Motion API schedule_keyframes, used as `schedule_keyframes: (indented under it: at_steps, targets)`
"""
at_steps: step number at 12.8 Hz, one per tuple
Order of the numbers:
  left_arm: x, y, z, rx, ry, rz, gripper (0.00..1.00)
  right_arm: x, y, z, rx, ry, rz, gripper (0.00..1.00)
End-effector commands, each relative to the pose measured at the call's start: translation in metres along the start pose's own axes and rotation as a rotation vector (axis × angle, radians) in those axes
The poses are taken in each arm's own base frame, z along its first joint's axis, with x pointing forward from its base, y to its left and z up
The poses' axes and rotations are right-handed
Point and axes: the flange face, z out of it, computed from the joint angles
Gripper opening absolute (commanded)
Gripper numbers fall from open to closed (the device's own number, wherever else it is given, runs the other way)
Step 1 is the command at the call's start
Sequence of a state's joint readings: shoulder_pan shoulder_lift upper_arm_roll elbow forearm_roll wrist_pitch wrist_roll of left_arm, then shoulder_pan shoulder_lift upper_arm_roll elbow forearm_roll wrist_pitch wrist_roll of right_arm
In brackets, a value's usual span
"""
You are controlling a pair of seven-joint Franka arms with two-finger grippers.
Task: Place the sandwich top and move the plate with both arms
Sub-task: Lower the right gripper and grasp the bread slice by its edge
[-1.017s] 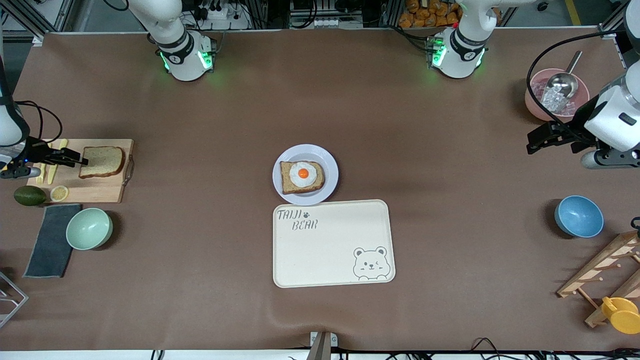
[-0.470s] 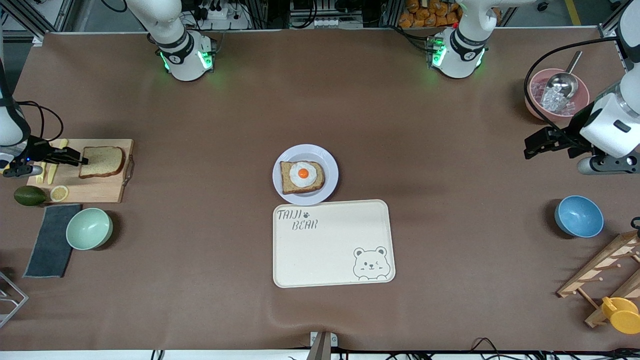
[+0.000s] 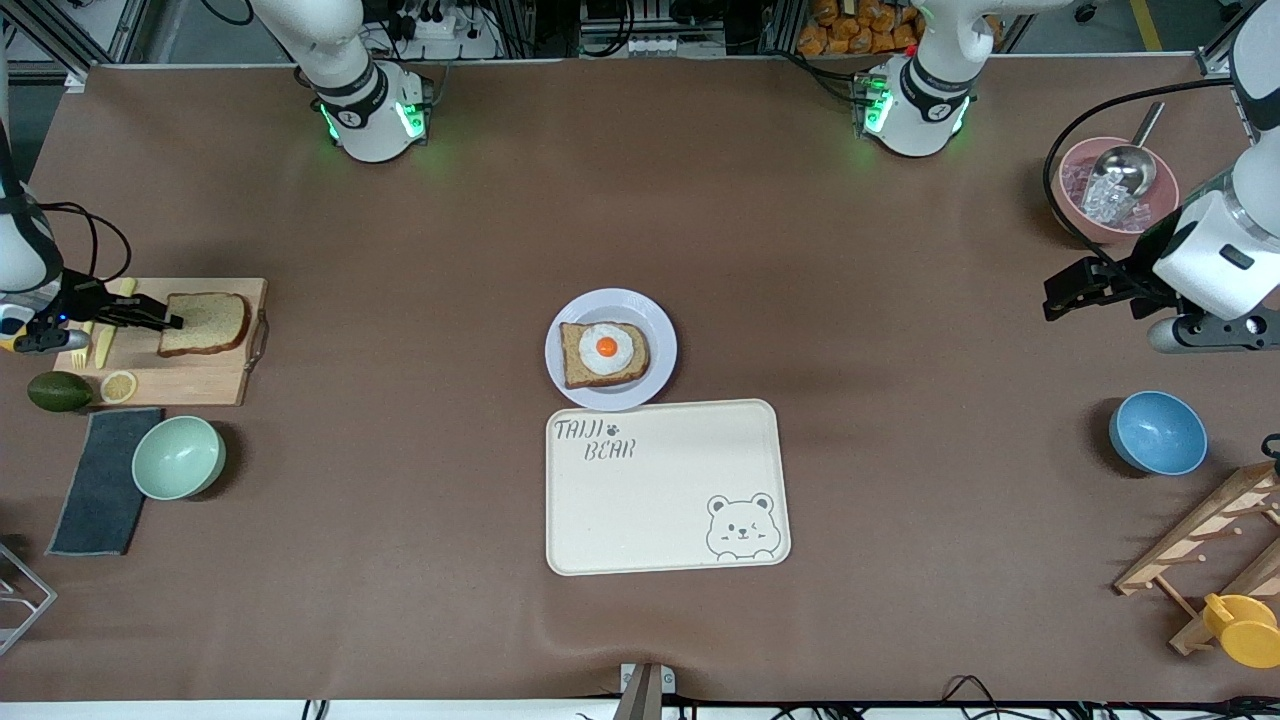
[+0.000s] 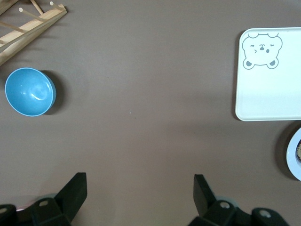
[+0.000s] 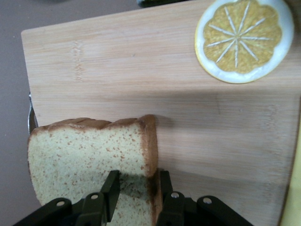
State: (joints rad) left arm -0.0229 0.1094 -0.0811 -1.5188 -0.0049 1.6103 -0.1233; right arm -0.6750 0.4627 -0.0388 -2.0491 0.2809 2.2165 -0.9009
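Our right gripper (image 3: 172, 322) sits low over the wooden cutting board (image 3: 190, 380) at the right arm's end of the table, its two fingers (image 5: 111, 187) narrowed onto one crust edge of the sandwich top (image 3: 208, 322), one finger on the slice's face and the other just off its crust; the slice lies flat on the board. We see a lemon slice (image 5: 240, 40) lying on the same board, apart from the bread. Our left gripper (image 3: 1062, 297) waits in the air over bare table at the left arm's end, its jaws spread wide with nothing between them. The plate (image 3: 611, 303) stands mid-table, touching the farther edge of the bear-printed tray (image 3: 665, 500), and carries the egg-topped bread slice (image 3: 604, 354).
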Motion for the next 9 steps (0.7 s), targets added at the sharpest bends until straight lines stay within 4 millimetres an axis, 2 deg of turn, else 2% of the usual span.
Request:
schedule_keyframes:
  at_steps: [1,2,3,7,9]
  targets:
    - [-0.001,-0.003,-0.004,-0.073,0.003,-0.034,1.00,-0.004,0.004,0.000,0.017,0.022,-0.007,0.20]
    - [0.001,-0.012,-0.003,-0.096,0.005,-0.054,1.00,-0.005,0.005,0.000,0.017,0.022,-0.010,0.06]
    - [0.001,-0.012,-0.003,-0.097,0.005,-0.054,1.00,-0.007,0.007,-0.001,0.019,0.023,-0.018,0.00]
    - [0.002,-0.011,0.001,-0.098,0.003,-0.053,1.00,-0.008,0.007,-0.003,0.039,0.015,-0.027,0.00]
    - [0.001,-0.010,0.014,-0.097,0.010,-0.055,1.00,-0.002,0.004,-0.005,0.039,0.014,-0.041,0.00]
